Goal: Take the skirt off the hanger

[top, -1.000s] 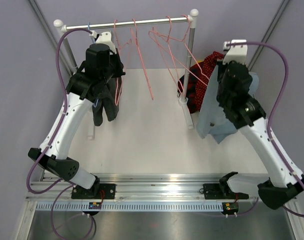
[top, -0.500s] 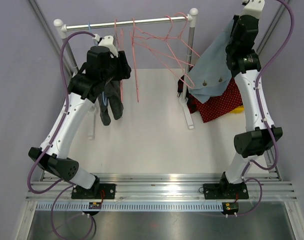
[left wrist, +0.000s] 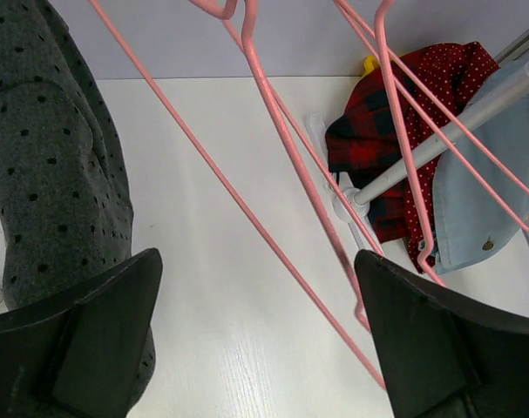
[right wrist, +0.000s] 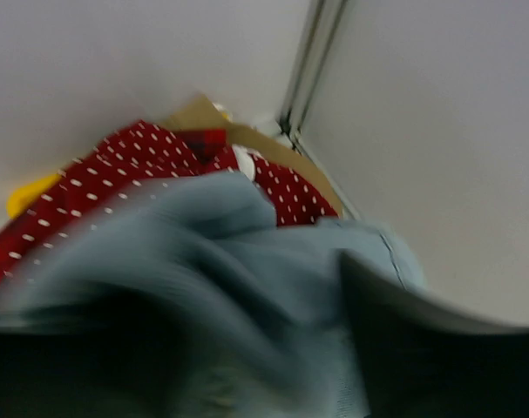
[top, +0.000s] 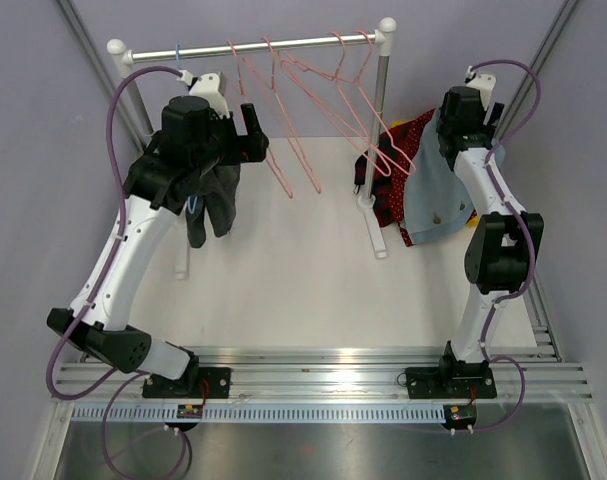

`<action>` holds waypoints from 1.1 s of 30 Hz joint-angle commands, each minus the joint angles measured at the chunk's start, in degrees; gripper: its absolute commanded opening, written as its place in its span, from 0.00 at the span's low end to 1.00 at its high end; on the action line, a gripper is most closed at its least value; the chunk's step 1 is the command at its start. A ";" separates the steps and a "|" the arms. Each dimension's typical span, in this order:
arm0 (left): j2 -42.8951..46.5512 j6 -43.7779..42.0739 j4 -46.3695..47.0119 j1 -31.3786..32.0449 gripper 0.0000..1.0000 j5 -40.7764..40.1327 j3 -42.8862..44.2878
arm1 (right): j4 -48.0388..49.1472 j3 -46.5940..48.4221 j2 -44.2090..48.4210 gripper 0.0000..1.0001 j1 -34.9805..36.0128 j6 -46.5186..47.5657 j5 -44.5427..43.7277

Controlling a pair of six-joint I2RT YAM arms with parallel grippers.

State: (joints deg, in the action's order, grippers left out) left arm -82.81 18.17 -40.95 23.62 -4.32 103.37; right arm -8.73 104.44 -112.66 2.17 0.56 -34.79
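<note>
The light blue skirt point(top: 435, 195) hangs down from my right gripper point(top: 451, 125) at the far right, over a red pile. It is off every hanger. In the blurred right wrist view its cloth point(right wrist: 247, 226) lies across my right gripper point(right wrist: 238, 296), whose dark fingers stand apart around it. Several bare pink hangers point(top: 293, 150) dangle slanted from the rail point(top: 183, 50). My left gripper point(top: 253, 130) is just left of them, wide open. In the left wrist view my left gripper point(left wrist: 257, 261) holds nothing; the pink hanger wires point(left wrist: 281, 148) cross in front of it.
A dark grey dotted garment point(top: 211, 195) hangs on a blue hanger below my left arm, beside the left finger point(left wrist: 90, 331). Red plaid and red dotted clothes point(top: 388, 195) lie piled at the rack's right post point(top: 380, 120). Grey walls close in both sides.
My left gripper has opened and let go of a pink hanger; the hangers now swing to the right. My right arm swung up, then came down over the red pile with the skirt, its fingers parting.
</note>
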 commanded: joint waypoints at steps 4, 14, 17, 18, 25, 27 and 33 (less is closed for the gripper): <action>3.96 0.11 -2.90 -0.24 0.99 0.29 6.57 | -5.23 1.55 2.79 0.99 -0.59 -11.89 1.56; 6.43 -3.76 -11.34 -0.94 0.99 -5.88 16.07 | -4.89 -20.14 32.48 0.99 -0.42 -15.85 1.83; 7.39 -4.46 -11.88 -1.38 0.99 -7.37 14.50 | -6.38 -27.86 40.82 1.00 -0.42 -15.24 2.61; 7.66 -4.72 -11.79 -1.64 0.99 -7.72 13.79 | -6.99 -29.11 42.77 1.00 -0.33 -15.24 2.79; 7.92 -4.29 -8.72 -4.54 0.99 -10.45 6.94 | -12.62 -37.02 56.92 0.99 -0.33 -18.31 6.04; 7.22 -4.11 -7.31 -6.03 0.99 -10.27 4.92 | -13.85 -39.21 58.86 0.99 -0.33 -19.18 7.45; 3.45 -2.80 -4.23 -10.52 0.40 -6.59 3.32 | -15.96 -42.57 62.82 0.99 -0.33 -19.72 9.64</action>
State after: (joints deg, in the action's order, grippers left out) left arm -78.65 14.79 -49.93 14.81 -12.60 106.45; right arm -23.77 62.43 -51.40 1.50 -17.82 -27.94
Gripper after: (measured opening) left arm 0.443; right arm 0.993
